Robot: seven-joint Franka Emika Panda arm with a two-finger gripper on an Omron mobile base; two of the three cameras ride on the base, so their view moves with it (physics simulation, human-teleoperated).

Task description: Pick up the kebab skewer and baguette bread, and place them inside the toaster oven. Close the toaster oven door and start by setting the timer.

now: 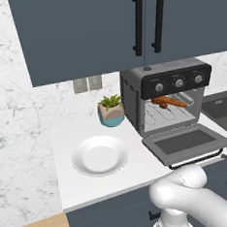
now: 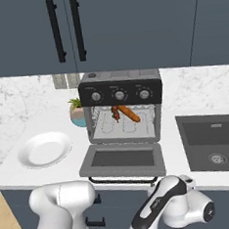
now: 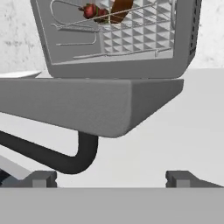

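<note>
The toaster oven [image 1: 134, 101] stands on the counter with the toaster oven door [image 1: 186, 142] dropped flat open. On its wire rack lie the kebab skewer [image 2: 116, 112] and the orange-brown baguette bread [image 2: 129, 114], side by side. In the hand view both sit high up, skewer [image 3: 89, 10] left of baguette [image 3: 119, 9]. My gripper [image 3: 113, 179] is open, low in front of the door's front edge [image 3: 96, 107]. The black bar handle [image 3: 65, 158] curves just ahead of the left fingertip [image 3: 41, 178]. Nothing is between the fingers.
A white plate [image 1: 99, 155] lies left of the oven, with a small potted plant [image 1: 111, 110] behind it. A dark sink [image 2: 212, 144] is set into the counter on the right. Upper cabinets [image 1: 88, 30] hang above the oven.
</note>
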